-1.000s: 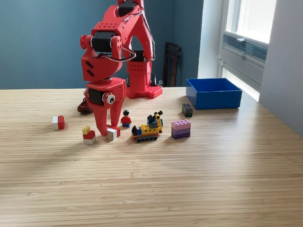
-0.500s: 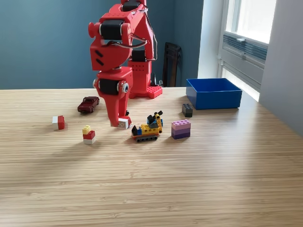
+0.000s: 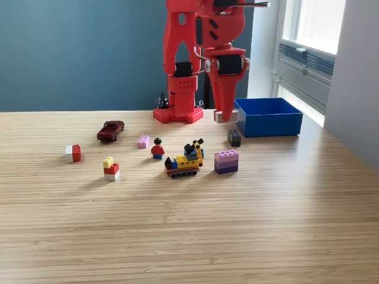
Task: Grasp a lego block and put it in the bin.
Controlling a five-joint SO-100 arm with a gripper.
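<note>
Red and white, the block [image 3: 221,116] hangs in the air, pinched in the closed claw [image 3: 222,115], just to the exterior view's left of the bin [image 3: 267,116] and not yet over it. Its studs are too small to make out. The arm's [image 3: 201,35] top is cut off by the frame edge. The bin's inside floor is hidden by its front wall.

On the counter [image 3: 189,225] lie one toy car [image 3: 111,129], one pink brick [image 3: 143,141], one minifigure [image 3: 157,148], one yellow vehicle [image 3: 185,160], one purple stack [image 3: 226,161], one dark brick [image 3: 234,138] and two small red-and-white pieces [image 3: 73,153] [image 3: 111,169].
</note>
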